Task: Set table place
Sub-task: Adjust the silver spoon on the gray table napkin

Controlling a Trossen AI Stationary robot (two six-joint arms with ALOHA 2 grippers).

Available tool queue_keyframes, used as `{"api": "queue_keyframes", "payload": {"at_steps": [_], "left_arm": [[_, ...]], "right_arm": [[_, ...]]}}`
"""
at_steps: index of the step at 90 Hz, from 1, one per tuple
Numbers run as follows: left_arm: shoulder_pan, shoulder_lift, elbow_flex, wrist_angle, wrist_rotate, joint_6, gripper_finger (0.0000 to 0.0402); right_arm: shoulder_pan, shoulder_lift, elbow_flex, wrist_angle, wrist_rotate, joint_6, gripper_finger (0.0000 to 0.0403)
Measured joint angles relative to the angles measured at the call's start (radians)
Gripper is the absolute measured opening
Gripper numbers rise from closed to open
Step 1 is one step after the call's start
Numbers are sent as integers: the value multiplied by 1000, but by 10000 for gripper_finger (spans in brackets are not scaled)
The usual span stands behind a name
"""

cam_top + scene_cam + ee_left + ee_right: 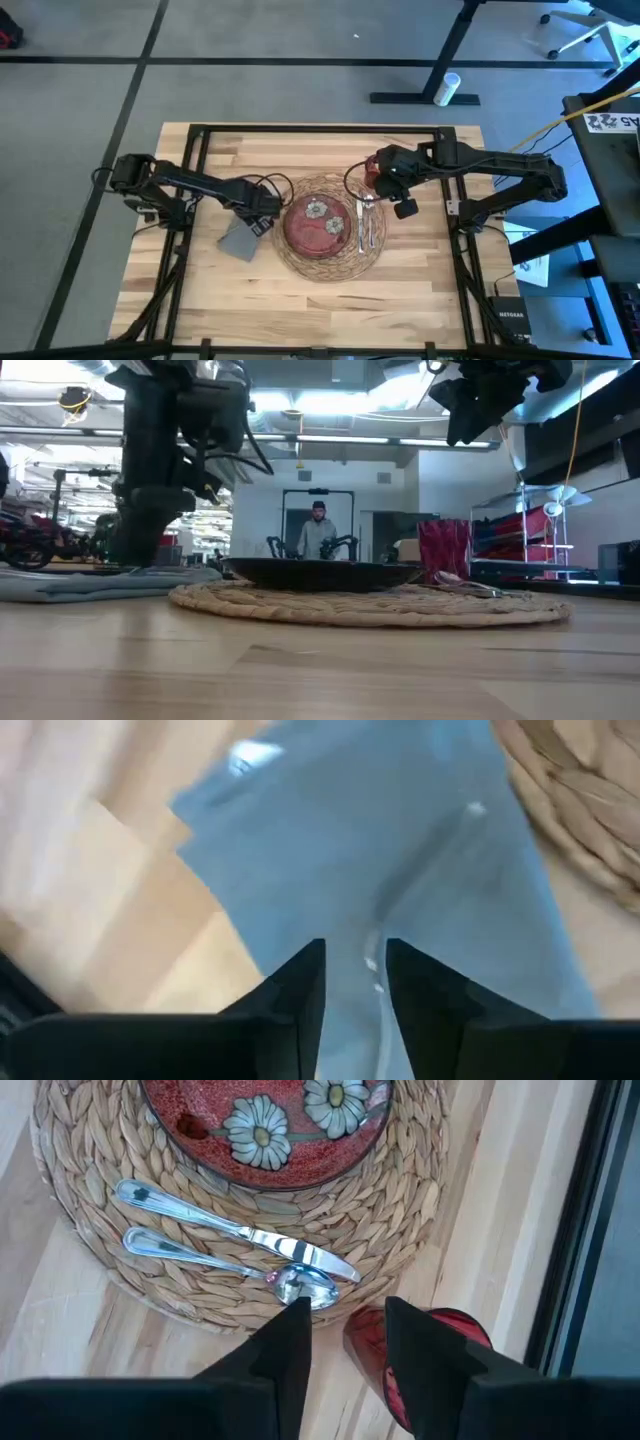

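On the table lies the round straw mat. It carries the dark red flowered plate, and a knife and spoon lie on the mat's right part. The gray napkin lies flat on the wood left of the mat. My left gripper is down on the napkin's corner nearest the mat. My right gripper hovers by the mat's far right edge, open above the small red cup. My left gripper comes at the napkin from above with its two fingers apart, pinching nothing. The napkin lies flat on the table. My right gripper is above the cup, with no finger in it or on its wall. In the low view the gripper stands well above the table, and the cup stands upright on the table.
A thin black frame edges the table. Bare wood lies in front of the mat and at the far left. A person stands in the room beyond the table.
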Motion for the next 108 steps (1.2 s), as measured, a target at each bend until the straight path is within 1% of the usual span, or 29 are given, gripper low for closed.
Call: {"api": "queue_keyframes", "payload": {"at_steps": [14, 36, 47, 59, 82, 93, 108], "left_arm": [[38, 0, 0, 10, -38, 31, 92], [77, 0, 0, 27, -42, 69, 92], [69, 0, 1, 25, -35, 60, 92], [36, 0, 24, 12, 17, 41, 92], [-20, 1, 37, 2, 18, 35, 92], [-18, 1, 37, 2, 1, 38, 92], [17, 2, 26, 10, -12, 67, 92]], "right_arm": [[0, 0, 0, 0, 0, 0, 115], [0, 0, 0, -1, 0, -1, 115], [0, 0, 0, -1, 0, -3, 115], [0, 0, 0, -1, 0, -3, 115], [0, 0, 0, -1, 0, -3, 115], [0, 0, 0, -1, 0, -3, 115], [0, 0, -1, -1, 0, -3, 115]]}}
